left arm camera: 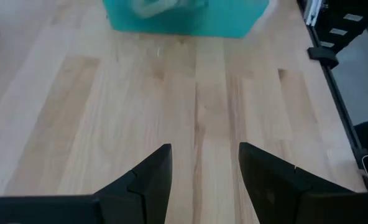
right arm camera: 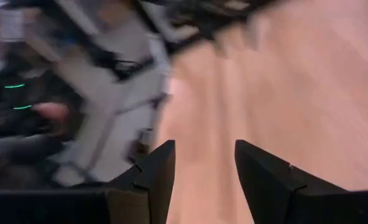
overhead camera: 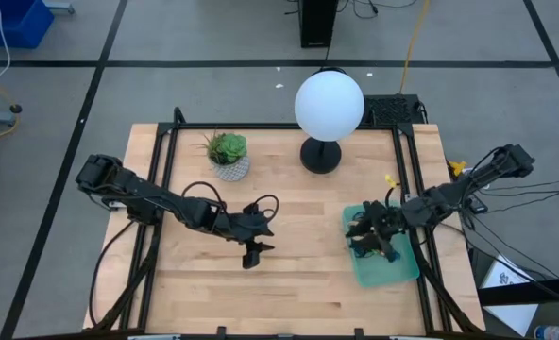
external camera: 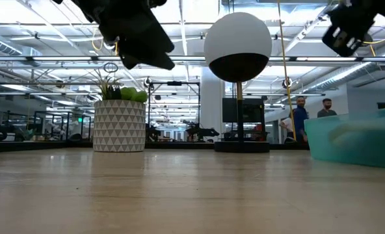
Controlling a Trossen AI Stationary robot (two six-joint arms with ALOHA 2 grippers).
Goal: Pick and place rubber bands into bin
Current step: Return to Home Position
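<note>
Some rubber bands [left arm camera: 148, 7] in bin [left arm camera: 227, 25]: likely light, floppy, stretchy; pinch one strand. Left gripper [left arm camera: 202, 149] mid-table, right gripper [right arm camera: 202, 144] over bin: fingers apart, empty.

Teal bin [overhead camera: 398, 272], front right, pale band [left arm camera: 150, 6] inside

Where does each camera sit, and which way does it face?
High: overhead, straight down; left gripper above bare table, right gripper above the bin.
Low: table-top height, level into the room; plant pot, lamp, grippers up top.
Left wrist: past its open fingers towards the bin.
Right wrist: past its open fingers across wood to the table's edge.
Shared: high, low, left wrist show the bin.
</note>
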